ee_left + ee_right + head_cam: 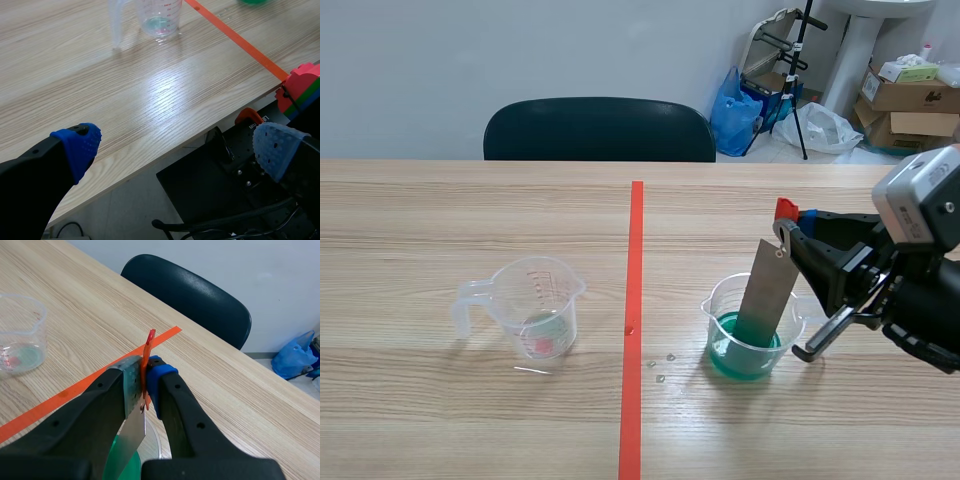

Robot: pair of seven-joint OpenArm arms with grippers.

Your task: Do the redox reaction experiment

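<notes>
The right gripper (790,234) pinches the metal strip (766,295) by its top. The strip hangs near-upright into the beaker (716,312), toward the table's (470,420) right edge.

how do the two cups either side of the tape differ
The left cup holds only a little pale liquid; the right cup holds bright green liquid. Nothing stands in the left cup; a metal strip held by the right gripper dips into the right cup. Both are clear, upright.

The scene view faces across the pale wooden tabletop (440,220). Both close wrist views share the clear plastic measuring jug (20,335).
</notes>
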